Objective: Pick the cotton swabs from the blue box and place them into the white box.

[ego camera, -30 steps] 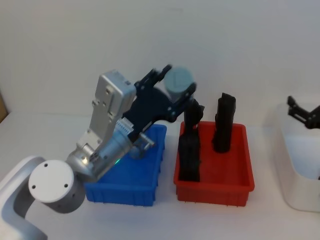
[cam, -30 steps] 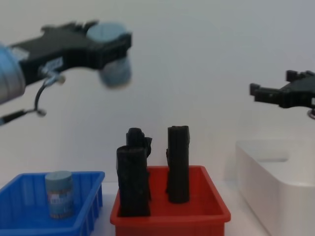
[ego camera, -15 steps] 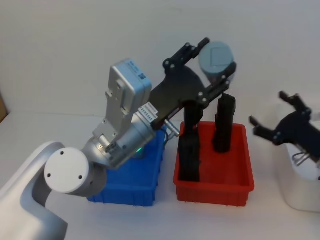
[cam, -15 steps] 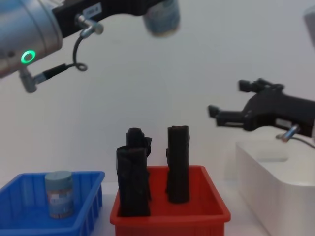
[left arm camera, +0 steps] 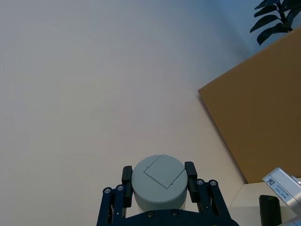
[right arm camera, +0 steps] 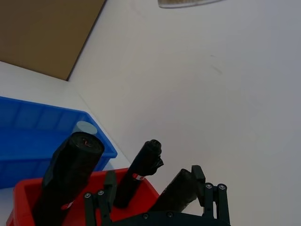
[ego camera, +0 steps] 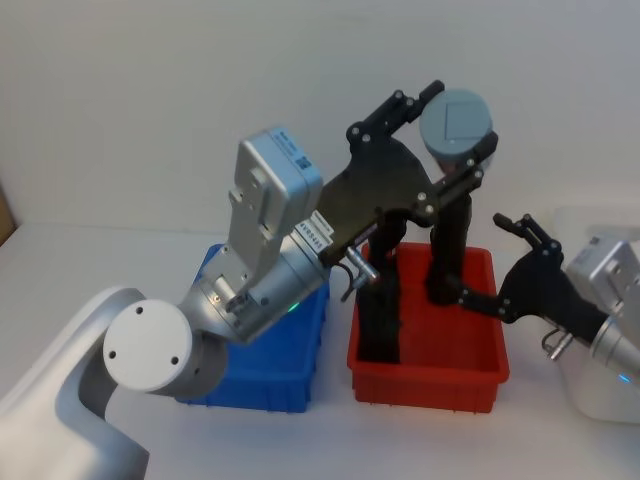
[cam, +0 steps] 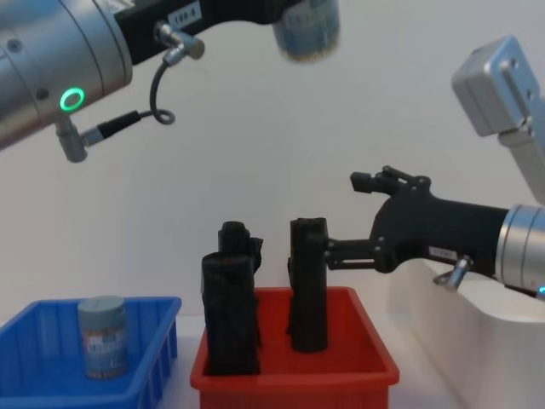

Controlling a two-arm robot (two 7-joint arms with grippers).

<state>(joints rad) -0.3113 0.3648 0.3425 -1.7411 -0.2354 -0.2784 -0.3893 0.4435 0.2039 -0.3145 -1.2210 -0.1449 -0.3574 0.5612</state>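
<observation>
Two tubs: the held tub is high over the red bin; the second tub stands upright in the blue box.
Left gripper: clenched on the held tub, one finger on each side.
Axis: from the chest view the held tub reads as upright, though its top is cut off there, so the exact tilt is hard to judge.
White box: to the robot's right of the held tub and well below it.
Right gripper: fingers spread and empty, lower than the held tub, between it and the white box, just beside the right-hand roll.
Nearer arm: the right arm is nearer the white box; the left has the tub.
Next move, likely: a carry rightward over the right gripper, or a hand-over to it. Either way the tub must go right and down.
</observation>
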